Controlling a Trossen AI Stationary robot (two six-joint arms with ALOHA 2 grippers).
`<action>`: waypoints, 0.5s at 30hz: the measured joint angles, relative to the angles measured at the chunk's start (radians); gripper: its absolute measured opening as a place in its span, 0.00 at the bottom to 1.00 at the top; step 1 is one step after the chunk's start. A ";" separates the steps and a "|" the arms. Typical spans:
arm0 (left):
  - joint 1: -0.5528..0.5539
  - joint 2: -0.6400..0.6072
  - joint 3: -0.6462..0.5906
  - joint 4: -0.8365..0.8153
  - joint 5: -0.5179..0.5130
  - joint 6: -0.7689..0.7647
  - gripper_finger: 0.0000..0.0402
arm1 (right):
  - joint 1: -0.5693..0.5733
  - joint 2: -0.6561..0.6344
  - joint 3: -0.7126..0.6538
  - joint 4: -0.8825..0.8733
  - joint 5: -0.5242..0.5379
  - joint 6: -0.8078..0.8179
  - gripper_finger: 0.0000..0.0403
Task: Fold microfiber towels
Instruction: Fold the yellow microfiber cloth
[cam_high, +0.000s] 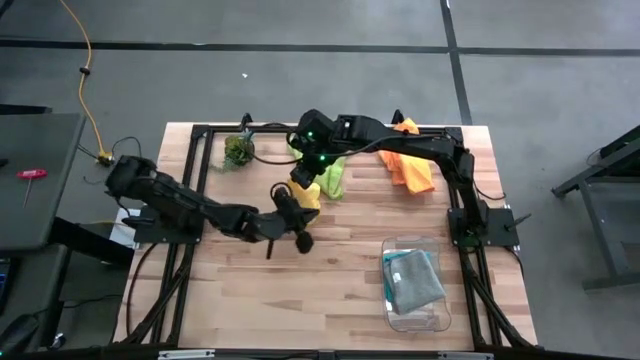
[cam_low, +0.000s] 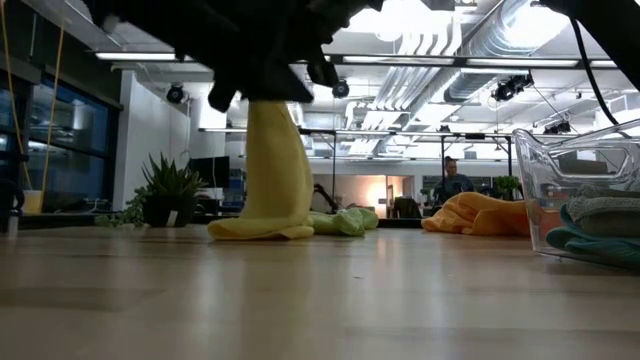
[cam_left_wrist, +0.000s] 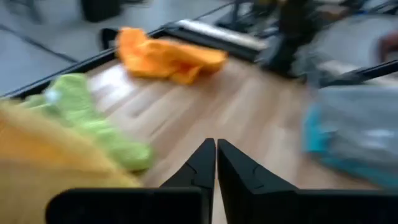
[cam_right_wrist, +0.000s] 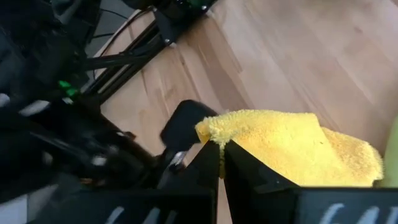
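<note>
No text, label, brand, number or sign can be read in any of the views.
</note>
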 joint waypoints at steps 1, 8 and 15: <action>0.006 0.018 0.000 -0.001 -0.032 0.001 0.01 | 0.000 0.000 0.000 -0.003 0.000 0.000 0.00; 0.047 0.043 0.002 -0.196 -0.151 -0.052 0.00 | 0.000 -0.032 -0.001 -0.046 0.030 -0.007 0.00; 0.099 -0.046 0.002 -0.560 -0.202 -0.112 0.00 | 0.002 -0.067 -0.001 -0.293 0.090 -0.071 0.00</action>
